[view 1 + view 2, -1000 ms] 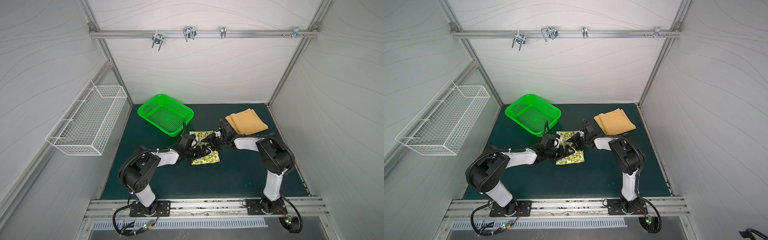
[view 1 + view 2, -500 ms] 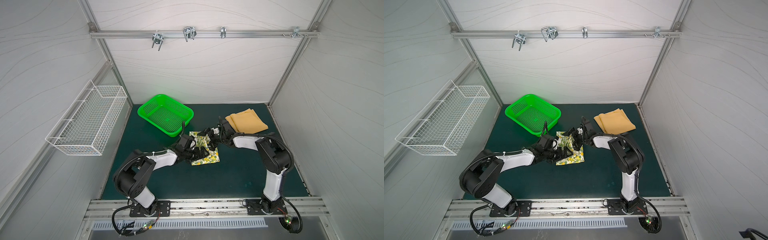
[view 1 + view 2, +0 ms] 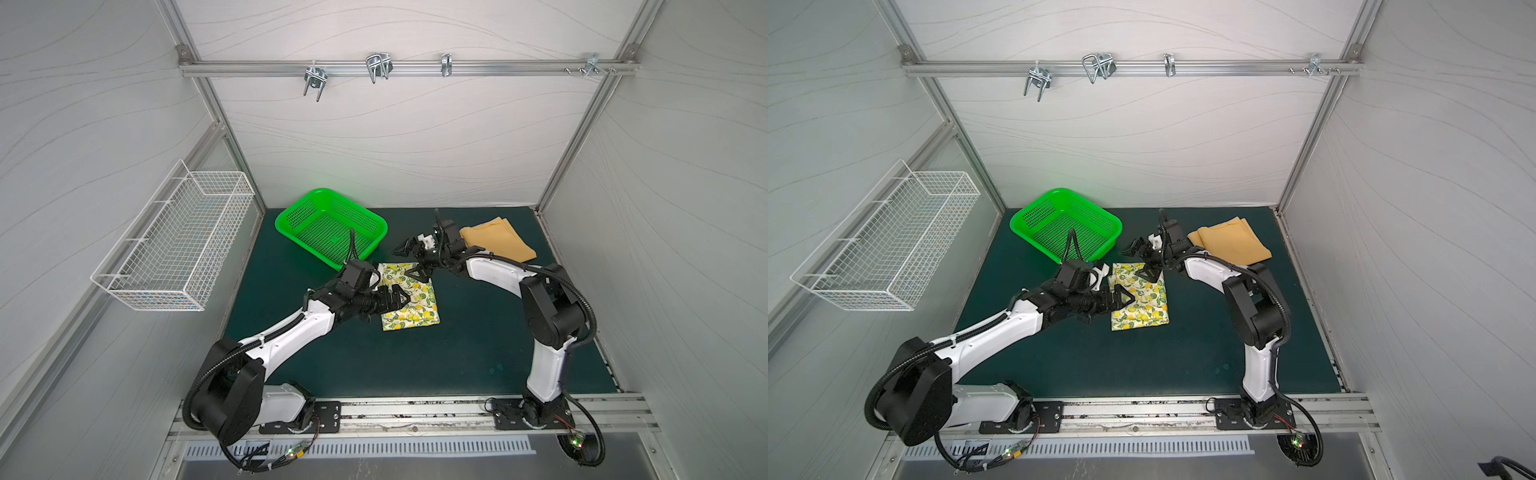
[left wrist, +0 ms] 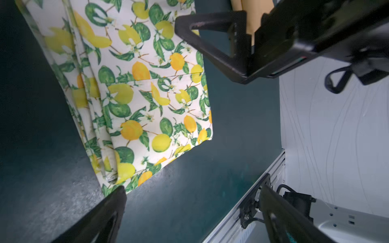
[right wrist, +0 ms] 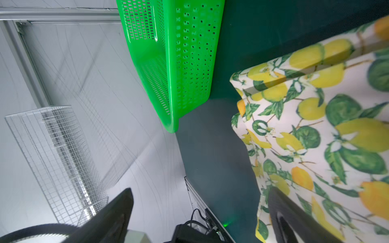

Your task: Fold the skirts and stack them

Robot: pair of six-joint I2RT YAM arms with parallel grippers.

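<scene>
In both top views the lemon-print skirt (image 3: 413, 305) lies folded into a flat rectangle at the middle of the dark green worktop (image 3: 415, 365). The mustard skirt (image 3: 496, 245) lies folded and apart from it at about 2 o'clock, near the far right corner. The green perforated basket (image 3: 299, 208) sits at about 11 o'clock from the lemon-print skirt, and a white wire basket (image 3: 174, 241) hangs on the wall at 9 o'clock.

The left gripper (image 3: 401, 299) reaches in from 8 o'clock over that skirt's left edge. The right gripper (image 3: 409, 262) comes from 2 o'clock above its far edge. Both have their jaws spread wide and hold nothing.

The left wrist view shows the fold layers stacked along one side of the lemon-print skirt (image 4: 147, 84) and a stitched seam crossing its cream cloth, which is printed with yellow lemons, green leaves and small white blossoms. There the right gripper's triangular finger (image 4: 210, 52) hangs by a corner of the cloth.

The right wrist view shows the strip of bare worktop between the basket's wall (image 5: 189, 63) and the skirt (image 5: 315, 136). Whether the finger over the cloth touches it cannot be told.
</scene>
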